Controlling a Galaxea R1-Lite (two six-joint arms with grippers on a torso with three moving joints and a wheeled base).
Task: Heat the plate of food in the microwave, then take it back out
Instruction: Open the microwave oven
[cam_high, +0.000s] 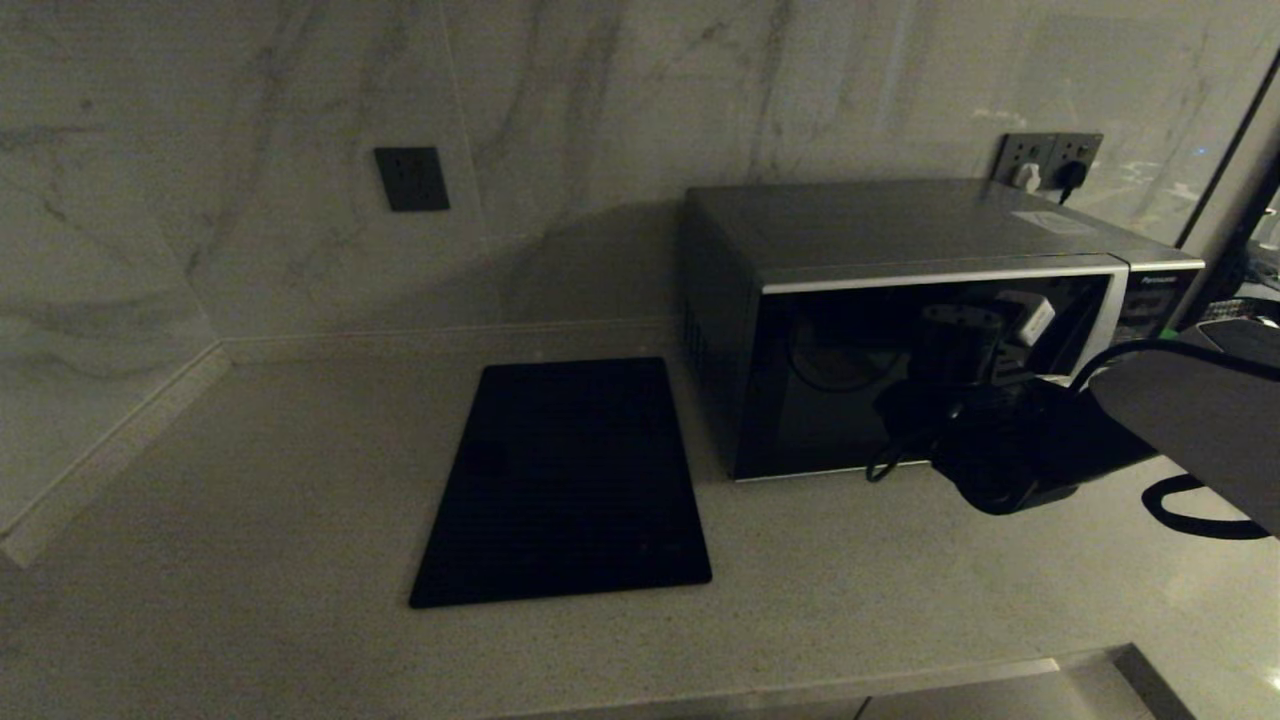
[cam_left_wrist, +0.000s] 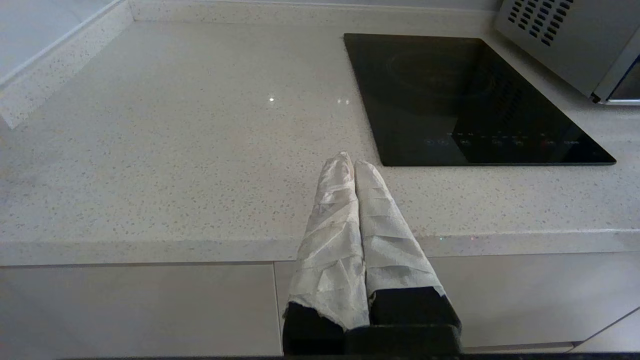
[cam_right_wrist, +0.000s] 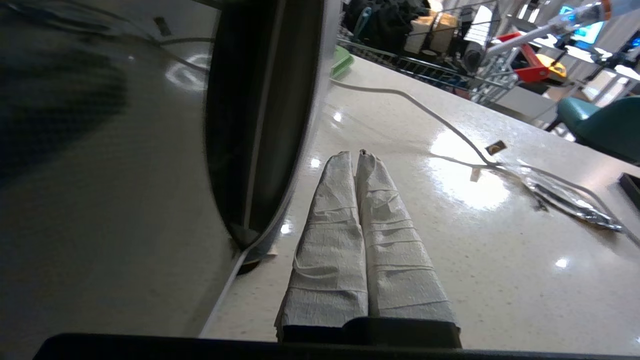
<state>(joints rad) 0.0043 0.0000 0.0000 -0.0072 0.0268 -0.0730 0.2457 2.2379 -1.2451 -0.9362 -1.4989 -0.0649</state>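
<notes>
Pressing together, nothing between: two wrapped fingers (cam_right_wrist: 345, 235) of right gripper (cam_right_wrist: 358, 156), low over counter (cam_right_wrist: 450, 260), just beside door of one microwave (cam_high: 900, 330) near its front lower corner. Door closed; microwave at counter's back right, against wall. Two wrapped fingers (cam_left_wrist: 345, 225) of left gripper (cam_left_wrist: 350, 160) also closed, empty, above counter's front edge near one black cooktop panel (cam_high: 565, 480). Plate of food not visible. One white cable (cam_right_wrist: 425, 110) across counter beyond right gripper.
</notes>
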